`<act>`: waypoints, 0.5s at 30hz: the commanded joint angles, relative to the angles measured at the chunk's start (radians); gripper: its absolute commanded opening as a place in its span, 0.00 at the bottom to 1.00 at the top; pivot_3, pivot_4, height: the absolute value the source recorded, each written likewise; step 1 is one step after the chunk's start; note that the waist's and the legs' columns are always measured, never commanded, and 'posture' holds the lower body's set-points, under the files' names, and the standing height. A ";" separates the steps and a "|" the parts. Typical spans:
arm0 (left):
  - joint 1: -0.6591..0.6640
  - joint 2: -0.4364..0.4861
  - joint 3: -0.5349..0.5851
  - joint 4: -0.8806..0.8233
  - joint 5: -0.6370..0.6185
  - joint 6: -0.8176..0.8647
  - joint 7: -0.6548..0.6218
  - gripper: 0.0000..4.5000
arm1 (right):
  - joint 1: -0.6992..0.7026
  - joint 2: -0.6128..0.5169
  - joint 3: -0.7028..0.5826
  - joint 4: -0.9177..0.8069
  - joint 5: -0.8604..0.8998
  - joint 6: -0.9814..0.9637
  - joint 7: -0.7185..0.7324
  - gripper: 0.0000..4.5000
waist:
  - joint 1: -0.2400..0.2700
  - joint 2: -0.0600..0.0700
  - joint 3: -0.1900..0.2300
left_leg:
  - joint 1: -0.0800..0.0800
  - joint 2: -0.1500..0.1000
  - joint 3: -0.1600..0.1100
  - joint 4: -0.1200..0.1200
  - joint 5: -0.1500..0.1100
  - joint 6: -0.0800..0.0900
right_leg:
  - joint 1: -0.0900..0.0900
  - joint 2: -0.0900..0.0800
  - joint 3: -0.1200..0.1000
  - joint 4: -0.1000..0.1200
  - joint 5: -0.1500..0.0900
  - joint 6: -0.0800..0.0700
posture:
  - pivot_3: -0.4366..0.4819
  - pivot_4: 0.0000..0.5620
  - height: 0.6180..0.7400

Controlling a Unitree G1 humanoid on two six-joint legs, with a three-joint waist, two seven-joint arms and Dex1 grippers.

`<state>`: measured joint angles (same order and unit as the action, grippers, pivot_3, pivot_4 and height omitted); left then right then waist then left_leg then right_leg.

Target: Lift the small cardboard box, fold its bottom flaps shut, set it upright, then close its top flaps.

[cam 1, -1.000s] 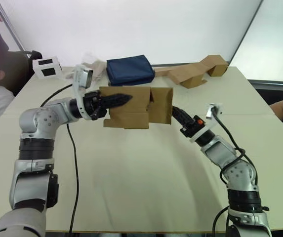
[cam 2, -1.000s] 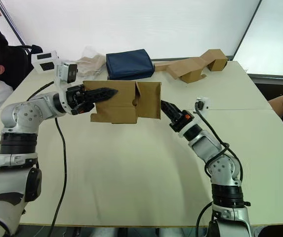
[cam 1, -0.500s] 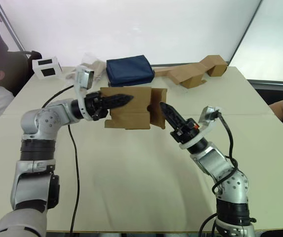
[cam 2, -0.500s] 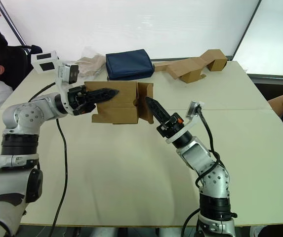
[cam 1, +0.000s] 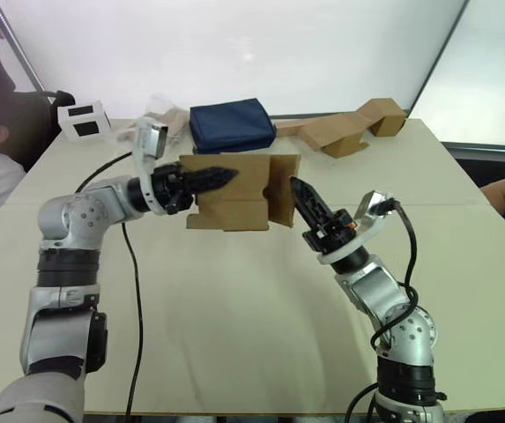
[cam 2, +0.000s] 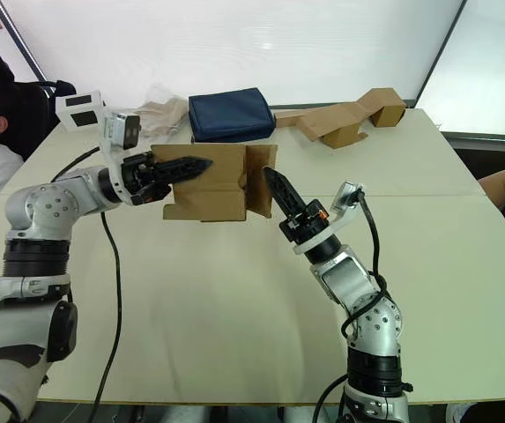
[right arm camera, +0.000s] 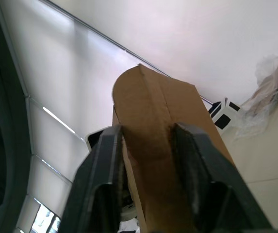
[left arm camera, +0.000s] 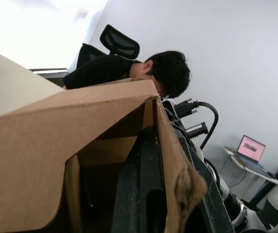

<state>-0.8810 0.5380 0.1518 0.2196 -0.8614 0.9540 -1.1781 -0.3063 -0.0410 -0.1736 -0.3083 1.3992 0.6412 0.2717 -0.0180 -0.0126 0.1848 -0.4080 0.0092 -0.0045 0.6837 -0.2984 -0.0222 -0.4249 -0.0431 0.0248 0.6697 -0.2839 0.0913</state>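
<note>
- One small cardboard box [cam 1: 234, 196] hangs above the table [cam 1: 234, 317], clamped by the left gripper [cam 1: 210, 179] at one wall.
- Right gripper [cam 1: 306, 197], fingers parted, straddles a flap [right arm camera: 153, 145] at the box's opposite end.
- Navy pouch [cam 1: 231, 125] lies beyond both grippers.

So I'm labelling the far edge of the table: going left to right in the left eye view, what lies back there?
White box with black patches → crumpled clear plastic wrap → navy blue pouch → bent brown cardboard pieces.
</note>
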 commanded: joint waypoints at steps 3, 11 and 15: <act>-0.016 0.005 0.029 -0.015 -0.017 -0.014 -0.003 0.00 | 0.004 -0.001 0.025 -0.059 -0.001 -0.006 0.013 0.30 | 0.000 0.000 0.000 | 0.000 0.000 0.000 0.000 0.000 0.000 | 0.000 0.000 0.000 0.000 0.000 0.000 | 0.48 0.27 1.00; -0.016 0.005 0.027 -0.013 -0.015 -0.017 -0.006 0.00 | 0.032 -0.033 0.041 -0.064 -0.032 0.005 0.042 0.74 | 0.000 0.000 0.000 | 0.000 0.000 0.000 0.000 0.000 0.000 | 0.000 0.000 0.000 0.000 0.000 0.000 | 0.48 0.27 1.00; -0.015 0.008 0.029 -0.013 -0.015 -0.017 -0.006 0.00 | 0.049 -0.072 0.019 -0.075 0.002 0.018 0.069 0.74 | 0.000 0.000 0.000 | 0.000 0.000 0.000 0.000 0.000 0.000 | 0.000 0.000 0.000 0.000 0.000 0.000 | 0.48 0.27 1.00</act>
<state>-0.8810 0.5384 0.1520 0.2217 -0.8610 0.9526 -1.1778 -0.2617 -0.1017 -0.1340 -0.3336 1.3597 0.6527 0.3169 -0.0177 -0.0125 0.1847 -0.4081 0.0091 -0.0044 0.6837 -0.2984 -0.0222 -0.4249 -0.0430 0.0248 0.6696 -0.2839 0.0913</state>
